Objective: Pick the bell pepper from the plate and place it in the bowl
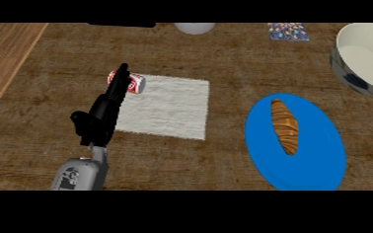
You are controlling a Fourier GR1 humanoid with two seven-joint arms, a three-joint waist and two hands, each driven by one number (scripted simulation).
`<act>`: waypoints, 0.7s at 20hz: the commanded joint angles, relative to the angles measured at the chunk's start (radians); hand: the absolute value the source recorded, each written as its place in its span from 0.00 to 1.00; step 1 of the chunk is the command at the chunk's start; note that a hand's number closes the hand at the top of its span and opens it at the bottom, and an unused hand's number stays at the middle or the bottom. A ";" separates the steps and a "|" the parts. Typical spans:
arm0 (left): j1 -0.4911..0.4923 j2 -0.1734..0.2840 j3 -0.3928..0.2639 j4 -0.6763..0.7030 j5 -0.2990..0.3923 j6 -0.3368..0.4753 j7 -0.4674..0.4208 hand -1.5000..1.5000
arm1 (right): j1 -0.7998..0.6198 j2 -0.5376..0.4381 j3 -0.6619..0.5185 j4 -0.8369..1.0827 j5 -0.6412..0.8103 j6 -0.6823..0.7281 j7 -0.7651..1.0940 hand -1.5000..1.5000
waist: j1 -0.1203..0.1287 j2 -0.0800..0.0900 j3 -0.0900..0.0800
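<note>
Head view: left hand (pixel 102 113) straight-fingered, holding nothing, beside can (pixel 128 81); plate (pixel 320 153) holds stiff, light-looking croissant (pixel 284 127); grasp mid-body.

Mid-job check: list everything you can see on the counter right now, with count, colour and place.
plate: 1, blue, lower right of the counter
long ridged item: 1, orange-brown, lying on the plate; looks more like a pastry than a bell pepper
bowl: 1, white inside with a dark patterned outside, right edge, cut off
cloth: 1, white, centre left
can: 1, red and white, on its side at the cloth's far left corner
round object: 1, pale grey, top edge, cut off
patterned card: 1, multicoloured, top right
left robot hand: 1, black, over the cloth's left edge, fingers straight, reaching the can
right robot hand: not in view
</note>
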 commanded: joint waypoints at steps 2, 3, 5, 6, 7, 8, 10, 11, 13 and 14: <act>-0.015 0.027 0.017 -0.004 0.026 -0.039 0.007 0.50 | -0.113 0.057 0.027 0.208 0.102 -0.088 -0.044 1.00 | 0.027 0.011 0.002; 0.002 -0.018 -0.015 0.001 0.001 0.000 0.007 0.50 | -0.099 0.054 0.034 0.245 0.121 -0.092 -0.098 1.00 | 0.012 0.007 0.002; -0.016 -0.008 -0.016 0.002 -0.003 -0.010 0.006 0.50 | -0.081 0.053 0.067 0.280 0.160 -0.086 -0.145 1.00 | 0.018 0.013 0.003; -0.025 0.025 0.023 0.045 0.019 -0.038 -0.038 0.50 | -0.131 0.055 0.082 0.295 0.169 -0.026 -0.092 1.00 | 0.026 0.017 0.001; -0.008 0.029 0.014 0.004 0.022 -0.044 -0.004 0.50 | -0.118 0.066 0.051 0.348 0.131 0.017 -0.072 1.00 | 0.032 0.015 0.003; -0.043 -0.003 0.002 0.012 0.014 -0.020 0.003 0.50 | -0.105 0.080 0.059 0.365 0.145 -0.010 -0.097 1.00 | 0.030 0.021 0.005; -0.020 -0.006 -0.007 0.007 0.006 -0.016 -0.006 0.50 | -0.106 0.102 0.104 0.378 0.183 0.032 -0.119 0.00 | 0.036 0.018 0.004; -0.015 0.011 0.004 -0.012 0.014 -0.026 0.004 0.50 | -0.097 0.082 0.111 0.392 0.185 0.092 -0.151 0.00 | 0.030 0.014 0.004; -0.029 -0.010 0.001 0.007 0.004 -0.003 0.002 0.50 | -0.108 0.076 0.117 0.404 0.190 0.115 -0.195 0.00 | 0.024 0.017 0.005; -0.011 0.018 0.008 0.008 0.019 -0.039 -0.016 0.50 | -0.117 0.090 0.099 0.409 0.165 0.135 -0.210 0.00 | 0.032 0.019 0.005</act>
